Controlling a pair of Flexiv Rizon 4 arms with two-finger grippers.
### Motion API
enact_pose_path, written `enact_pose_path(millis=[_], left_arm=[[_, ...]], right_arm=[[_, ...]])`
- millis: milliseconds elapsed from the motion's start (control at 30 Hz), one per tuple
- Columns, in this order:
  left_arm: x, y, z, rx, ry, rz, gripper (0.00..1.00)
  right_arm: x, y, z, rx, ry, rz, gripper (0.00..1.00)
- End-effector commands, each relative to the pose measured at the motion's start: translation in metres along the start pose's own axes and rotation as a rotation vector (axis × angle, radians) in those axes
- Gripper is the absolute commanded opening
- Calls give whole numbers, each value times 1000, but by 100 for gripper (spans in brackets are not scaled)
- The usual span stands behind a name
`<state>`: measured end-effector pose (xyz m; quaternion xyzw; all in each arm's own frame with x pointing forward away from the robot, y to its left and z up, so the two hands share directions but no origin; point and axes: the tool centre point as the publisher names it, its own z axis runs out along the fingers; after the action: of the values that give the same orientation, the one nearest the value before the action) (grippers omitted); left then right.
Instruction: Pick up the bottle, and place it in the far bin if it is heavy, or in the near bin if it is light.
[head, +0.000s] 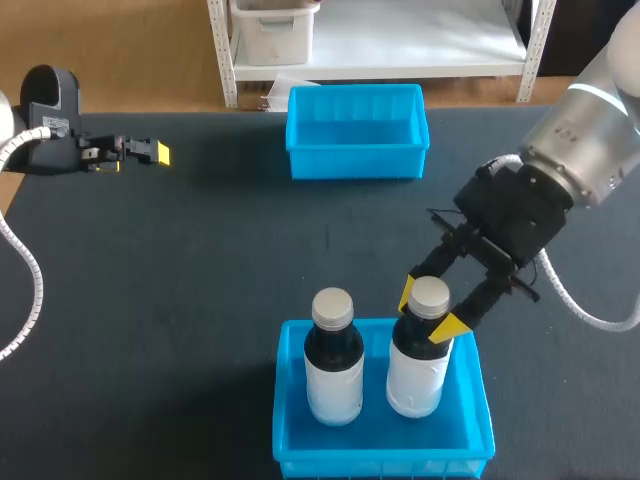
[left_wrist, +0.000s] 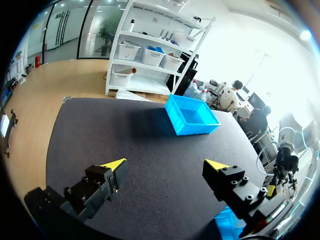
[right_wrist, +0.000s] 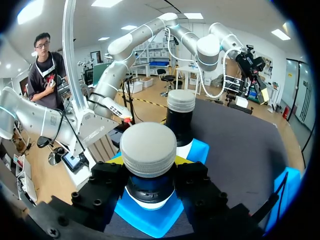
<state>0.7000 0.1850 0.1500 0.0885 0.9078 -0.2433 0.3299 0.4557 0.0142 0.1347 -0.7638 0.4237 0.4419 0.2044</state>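
Bottle (head: 417, 368) clamped in right pincer (head: 428, 310) — just inside near bin's (head: 483, 400) right wall

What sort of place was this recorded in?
Probably a robotics lab bench: a left arm and right arm at a dark-matted table, a blue far bin and near bin, and the right gripper closed on a capped bottle in the near bin.

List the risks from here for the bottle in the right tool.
1. The right tool grips the grey-capped dark plastic bottle with the white label only at its neck; if heavy, it may slip or swing.
2. The matching second bottle stands close beside it; a sideways move could topple it.
3. A low lift could catch the near blue plastic bin's wall.
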Motion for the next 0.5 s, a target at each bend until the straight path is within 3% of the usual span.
enact_pose_path(millis=[33,67,100,167,500], left_arm=[[0,0,0,0,0,0,100],[0,0,0,0,0,0,100],[0,0,0,0,0,0,100],[0,0,0,0,0,0,100],[0,0,0,0,0,0,100]], right_arm=[[1,-1,1,-3,2,4,47],[2,0,1,-3,3,5,50],[2,0,1,-4,5,6,75],[2,0,0,-3,7,8,100],[11,-4,-13,7,21,57,100]])
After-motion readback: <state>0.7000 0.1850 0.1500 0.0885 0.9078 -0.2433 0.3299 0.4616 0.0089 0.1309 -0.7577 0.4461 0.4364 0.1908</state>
